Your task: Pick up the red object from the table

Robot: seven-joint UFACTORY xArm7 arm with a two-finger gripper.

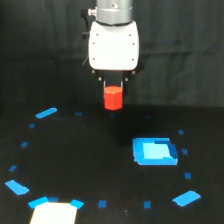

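Taking the blue square patch (155,151) as reference, the nearest item is a pale rectangle (54,213) lying at the lower edge of the exterior view, well to that view's left of the patch and closer to the camera, with blue tape showing at its upper corners. Small blue tape pieces (186,198) are scattered over the table (90,160), a broad flat black surface: one larger slanted piece sits nearer than the patch toward the exterior view's right, two small squares lie nearer than it toward the bottom edge, and others run in a loose arc to the exterior view's left, the farthest of these an elongated strip (46,113) beyond and well left of the patch. The patch itself lies flat on the table, bright blue with a lighter centre. Beyond the patch and slightly to the exterior view's left, the red object (113,97), a small upright red-orange cylinder, is clear of the surface. The gripper (113,86) is closed about its upper end, dark fingers (104,84) flanking the cylinder top on either side. Above them the white gripper body (114,46) hangs vertically under a grey wrist section (114,11).
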